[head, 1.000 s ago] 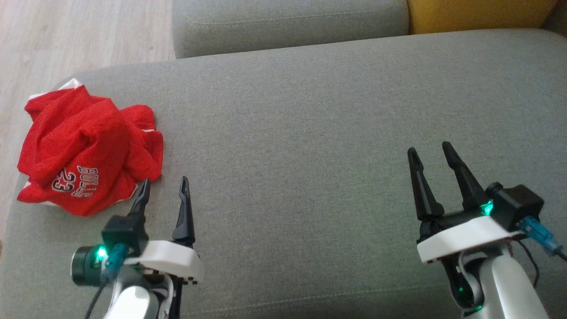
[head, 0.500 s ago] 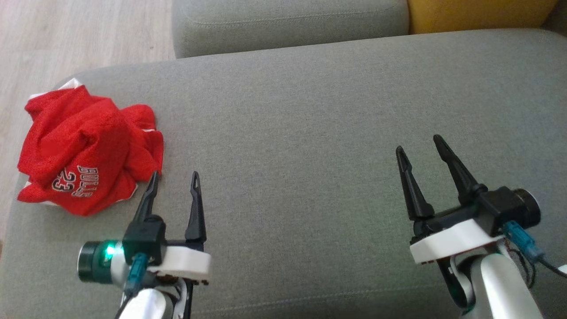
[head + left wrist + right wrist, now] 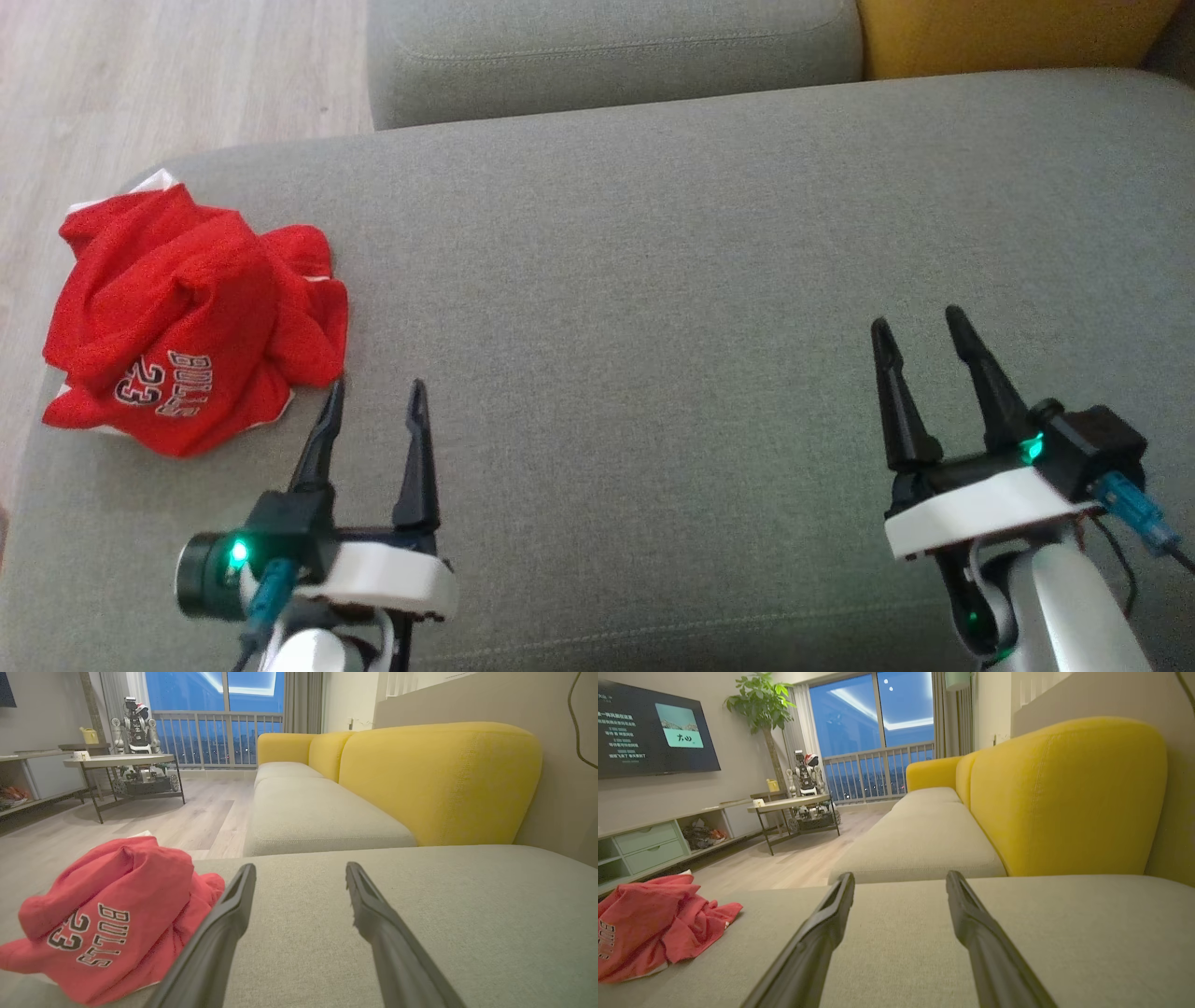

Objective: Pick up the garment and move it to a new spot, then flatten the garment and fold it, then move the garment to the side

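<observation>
Cloth comes first: the garment [image 3: 177, 327] is a red mesh jersey with thin white trim, crumpled into a soft rounded heap with deep folds. It sits at the far left end of the seat [image 3: 653, 280], close to the rounded corner. The seat is a broad grey cushion of fine woven fabric with one seam along its near edge. Beyond it lies a second grey cushion [image 3: 607, 47] with a plump yellow backrest [image 3: 439, 779] beside it. The floor [image 3: 140, 75] is pale wood plank. Across the room stand a metal-legged table [image 3: 117, 760] with a wheeled robot on the floor behind it, a low shelf unit [image 3: 644, 844], a lit TV [image 3: 654, 728], a leafy plant [image 3: 761, 700] and a railed window [image 3: 878, 742] showing dusk blue. The heap is about as wide as it is deep, so it has no clear long axis. A looser flap trails toward the middle of the seat, and the "BULLS 23" print faces up and toward the robot, its letters turned sideways in the head view. The left tool [image 3: 376, 387] hangs with its dark tapered fingers spread, one tip just beside the heap's near edge; I cannot tell whether it touches. The right tool [image 3: 915, 317] is well apart over bare cushion, also spread and holding nothing.
</observation>
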### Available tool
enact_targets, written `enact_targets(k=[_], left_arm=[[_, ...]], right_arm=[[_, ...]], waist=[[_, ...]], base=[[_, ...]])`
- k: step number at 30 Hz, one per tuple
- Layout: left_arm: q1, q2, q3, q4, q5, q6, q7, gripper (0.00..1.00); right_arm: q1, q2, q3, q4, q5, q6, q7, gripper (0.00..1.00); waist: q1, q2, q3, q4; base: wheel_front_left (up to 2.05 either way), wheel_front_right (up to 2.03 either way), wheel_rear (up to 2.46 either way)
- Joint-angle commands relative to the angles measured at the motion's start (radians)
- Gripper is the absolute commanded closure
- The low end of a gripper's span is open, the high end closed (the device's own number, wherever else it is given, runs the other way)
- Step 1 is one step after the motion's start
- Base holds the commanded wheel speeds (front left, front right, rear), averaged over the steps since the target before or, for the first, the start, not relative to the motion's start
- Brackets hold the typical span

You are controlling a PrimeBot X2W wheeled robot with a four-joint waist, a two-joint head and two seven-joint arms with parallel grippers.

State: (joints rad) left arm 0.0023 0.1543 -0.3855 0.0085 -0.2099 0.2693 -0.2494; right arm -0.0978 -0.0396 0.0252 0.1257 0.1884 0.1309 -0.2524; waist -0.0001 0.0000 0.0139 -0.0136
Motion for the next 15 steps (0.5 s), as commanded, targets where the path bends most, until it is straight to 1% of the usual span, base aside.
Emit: enact_targets(k=[1,4,7,8,15], left_arm=[[-0.031,-0.010,0.059,-0.021,0.005,-0.015,-0.012,0.00],[-0.017,-0.047,0.117,-0.001,-0.021,-0.060,-0.012,0.00],[-0.011,-0.067,0.156,0.009,-0.004,-0.097,-0.012,0.00],[-0.011,-0.067,0.156,0.009,-0.004,-0.097,-0.012,0.00],[-0.009,-0.095,0.206,0.016,0.032,-0.148,-0.012,0.00]], right_arm=[[-0.040,-0.011,0.022,-0.017,0.007,0.000,-0.009,0.00],[-0.043,-0.011,0.033,0.022,0.047,0.000,-0.009,0.00],[-0.048,-0.011,0.046,0.040,0.056,0.000,-0.009,0.00],[-0.048,-0.011,0.046,0.040,0.056,0.000,-0.009,0.00],[-0.056,-0.011,0.059,0.047,0.065,0.000,-0.009,0.00]], waist=[[0.0001,0.0000,-0.001,-0.001],[0.0001,0.0000,-0.003,-0.002],[0.0001,0.0000,-0.004,-0.005],[0.0001,0.0000,-0.004,-0.005],[0.0001,0.0000,-0.004,-0.007]], base=[[0.00,0.00,0.00],[0.00,0.00,0.00],[0.00,0.00,0.00],[0.00,0.00,0.00],[0.00,0.00,0.00]])
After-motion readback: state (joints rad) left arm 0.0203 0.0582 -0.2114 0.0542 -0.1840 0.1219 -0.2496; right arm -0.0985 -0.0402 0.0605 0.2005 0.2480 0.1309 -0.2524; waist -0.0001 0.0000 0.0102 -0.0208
